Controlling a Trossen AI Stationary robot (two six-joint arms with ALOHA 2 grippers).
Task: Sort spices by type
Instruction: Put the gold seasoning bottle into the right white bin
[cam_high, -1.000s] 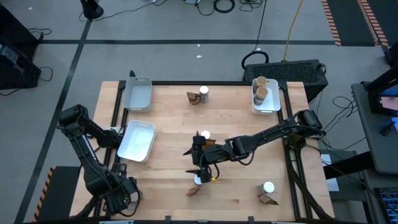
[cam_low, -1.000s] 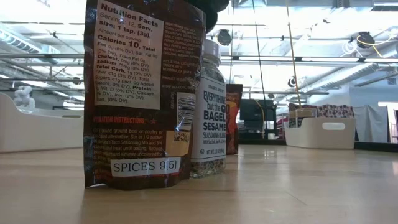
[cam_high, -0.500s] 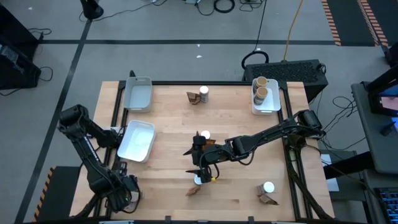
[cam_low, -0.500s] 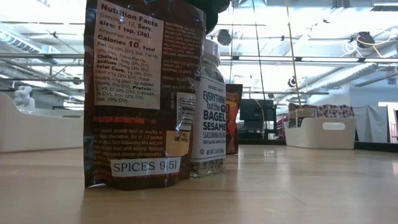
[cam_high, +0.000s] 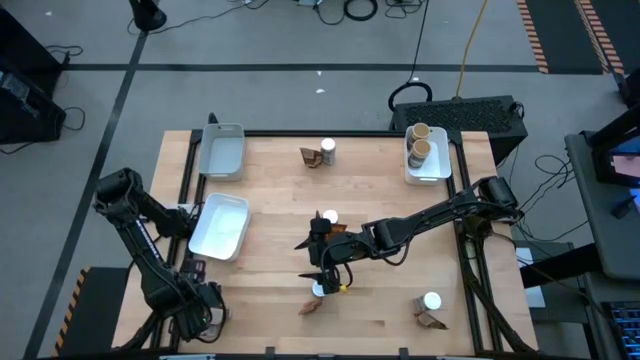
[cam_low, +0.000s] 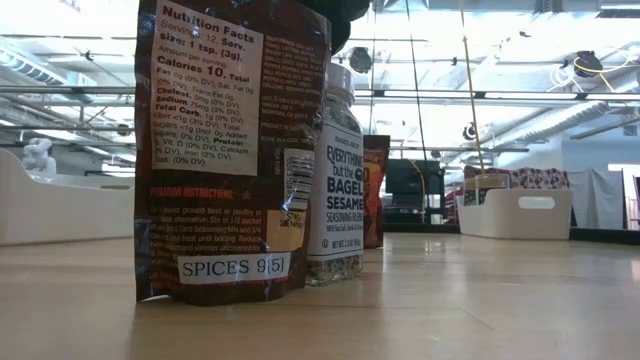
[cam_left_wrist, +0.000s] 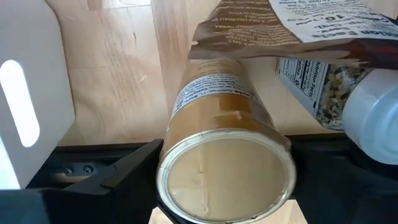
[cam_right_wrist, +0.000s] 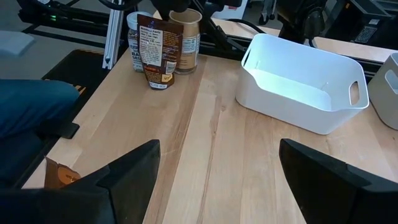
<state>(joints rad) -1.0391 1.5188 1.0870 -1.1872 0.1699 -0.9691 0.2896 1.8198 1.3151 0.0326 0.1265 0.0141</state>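
1. Near edge, left corner. In the high view, the left hand (cam_high: 198, 300) is at the near left corner of the surface (cam_high: 270, 200), and the arm hides what lies under it. Check the left wrist view: the fingers are spread wide on either side of an upright cork-topped jar (cam_left_wrist: 224, 168). You cannot tell whether the pads touch it. Just beyond it are a brown packet (cam_left_wrist: 280, 28) and a white-lidded jar (cam_left_wrist: 367, 112).

2. Near centre. The right hand (cam_high: 312, 264) hangs over the surface with its fingers wide apart and holds nothing. A second white-lidded jar (cam_high: 318, 290) and a near packet (cam_high: 310, 307) are beside it. Only the low view lets you read the labels on these two.

3. Near right. A third white-lidded jar (cam_high: 431, 300) touches a corner packet (cam_high: 432, 320).

4. Containers. The middle tray (cam_high: 220, 228) is at the left edge. The far left tray (cam_high: 222, 152) is at the far corner. The far right tray (cam_high: 428, 172) holds two cork-lidded jars (cam_high: 420, 131).

5. Far edge. A far packet (cam_high: 311, 157) and a far white-lidded jar (cam_high: 327, 150) stand together. Open wood separates them from both far trays.
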